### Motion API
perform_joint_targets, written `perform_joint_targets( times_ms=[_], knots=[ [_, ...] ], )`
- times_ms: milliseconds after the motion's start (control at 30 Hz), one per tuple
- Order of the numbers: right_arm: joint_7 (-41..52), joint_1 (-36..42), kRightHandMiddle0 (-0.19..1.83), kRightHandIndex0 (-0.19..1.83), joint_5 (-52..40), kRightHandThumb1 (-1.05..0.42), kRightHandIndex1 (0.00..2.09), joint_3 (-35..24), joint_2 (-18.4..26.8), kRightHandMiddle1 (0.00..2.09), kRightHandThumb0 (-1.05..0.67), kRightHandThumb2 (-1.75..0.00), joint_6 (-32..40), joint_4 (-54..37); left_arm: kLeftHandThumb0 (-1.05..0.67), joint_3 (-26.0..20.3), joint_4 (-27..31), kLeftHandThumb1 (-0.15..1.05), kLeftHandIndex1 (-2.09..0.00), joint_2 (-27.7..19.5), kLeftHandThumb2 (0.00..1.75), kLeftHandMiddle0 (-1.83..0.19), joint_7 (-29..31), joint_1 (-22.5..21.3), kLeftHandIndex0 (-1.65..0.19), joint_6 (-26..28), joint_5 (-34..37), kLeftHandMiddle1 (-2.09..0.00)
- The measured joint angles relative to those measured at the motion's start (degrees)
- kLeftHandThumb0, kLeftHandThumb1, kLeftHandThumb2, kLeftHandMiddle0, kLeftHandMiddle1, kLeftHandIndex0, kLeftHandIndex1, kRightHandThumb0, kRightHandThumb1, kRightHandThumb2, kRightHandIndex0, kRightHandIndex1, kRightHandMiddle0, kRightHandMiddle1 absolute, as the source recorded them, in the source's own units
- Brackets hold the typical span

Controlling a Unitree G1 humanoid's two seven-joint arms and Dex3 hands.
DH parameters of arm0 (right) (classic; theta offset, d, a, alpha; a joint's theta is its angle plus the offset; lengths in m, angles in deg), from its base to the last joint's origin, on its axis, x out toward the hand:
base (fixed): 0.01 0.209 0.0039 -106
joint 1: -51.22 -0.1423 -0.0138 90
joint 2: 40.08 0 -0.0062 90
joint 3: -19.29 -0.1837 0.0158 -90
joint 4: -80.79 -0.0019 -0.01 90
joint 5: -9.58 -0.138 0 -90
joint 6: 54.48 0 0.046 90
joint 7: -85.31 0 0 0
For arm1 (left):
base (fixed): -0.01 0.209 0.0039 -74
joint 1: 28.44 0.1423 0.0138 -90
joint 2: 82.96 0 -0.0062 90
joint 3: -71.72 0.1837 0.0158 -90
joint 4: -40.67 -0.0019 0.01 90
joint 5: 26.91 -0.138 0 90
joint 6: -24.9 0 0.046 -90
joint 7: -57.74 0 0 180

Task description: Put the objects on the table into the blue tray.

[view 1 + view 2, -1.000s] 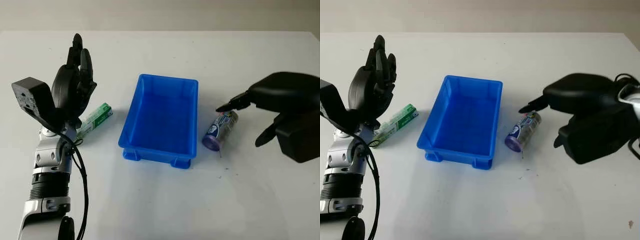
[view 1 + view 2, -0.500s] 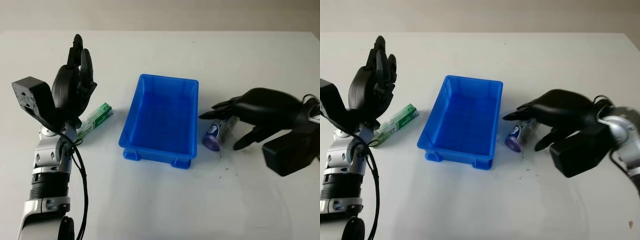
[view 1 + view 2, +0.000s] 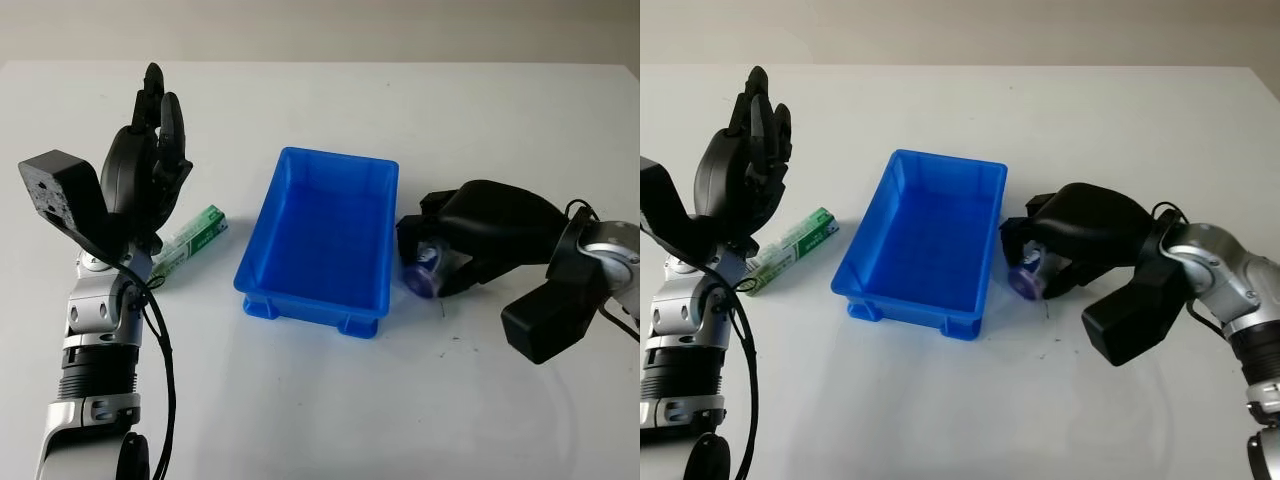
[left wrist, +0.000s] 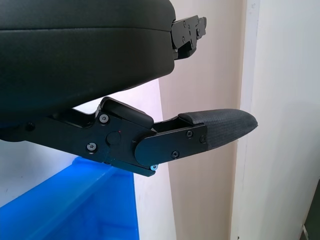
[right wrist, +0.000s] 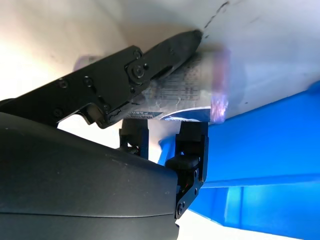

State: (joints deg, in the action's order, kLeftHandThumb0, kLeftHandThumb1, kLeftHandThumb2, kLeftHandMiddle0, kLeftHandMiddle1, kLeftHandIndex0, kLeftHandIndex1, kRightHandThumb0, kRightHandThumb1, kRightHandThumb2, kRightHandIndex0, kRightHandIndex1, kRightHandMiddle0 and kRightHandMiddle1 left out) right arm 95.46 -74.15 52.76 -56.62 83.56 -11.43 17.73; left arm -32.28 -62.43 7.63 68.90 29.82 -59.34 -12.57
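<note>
One bottle [image 3: 428, 274], cap toward camera.

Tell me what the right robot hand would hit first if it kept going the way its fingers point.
Most likely the blue tray: the right robot hand, closed on the purple-capped bottle, points at the tray's near side wall. Depth is uncertain.
</note>
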Motion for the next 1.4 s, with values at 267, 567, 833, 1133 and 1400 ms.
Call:
perform_joint_targets(
  times_ms=[267,567,833,1133,1400],
  knots=[
    [-7.0,-3.9,0.78,0.94,4.1,-1.05,2.09,0.7,0.7,2.09,-0.51,-0.12,2.1,8.2,-0.79,0.2,0.0,1.05,0.00,-0.1,0.64,0.19,0.7,0.0,0.19,-0.1,-0.3,0.00],
    [-13.0,-8.2,0.74,0.91,4.7,-1.05,2.09,0.7,2.0,2.09,-0.52,-0.09,3.5,10.2,-0.79,0.2,0.0,1.05,0.00,-0.1,0.63,0.19,0.7,0.0,0.19,-0.1,-0.3,0.00],
    [-28.6,-10.8,0.93,1.13,3.9,-1.04,2.09,-4.1,-3.9,2.09,-0.44,-0.08,13.6,1.9,-0.79,0.1,0.0,1.05,0.00,0.2,0.62,0.19,0.1,0.0,0.19,0.0,-0.2,0.00],
    [-24.9,-11.9,1.00,1.15,-5.9,-1.05,2.09,-1.1,-16.2,2.09,-0.48,-0.18,8.0,-2.1,-0.78,0.9,0.3,1.05,0.00,0.5,0.66,0.19,0.2,0.1,0.19,-0.2,-0.6,0.00],
    [-2.2,-11.8,0.03,0.06,-13.4,-1.05,1.30,3.9,-17.7,1.34,-0.72,-0.16,5.6,-3.5,-0.76,1.1,1.2,1.05,0.00,0.5,0.66,0.19,0.0,1.4,0.19,-0.8,-0.6,0.00]
  ],
)
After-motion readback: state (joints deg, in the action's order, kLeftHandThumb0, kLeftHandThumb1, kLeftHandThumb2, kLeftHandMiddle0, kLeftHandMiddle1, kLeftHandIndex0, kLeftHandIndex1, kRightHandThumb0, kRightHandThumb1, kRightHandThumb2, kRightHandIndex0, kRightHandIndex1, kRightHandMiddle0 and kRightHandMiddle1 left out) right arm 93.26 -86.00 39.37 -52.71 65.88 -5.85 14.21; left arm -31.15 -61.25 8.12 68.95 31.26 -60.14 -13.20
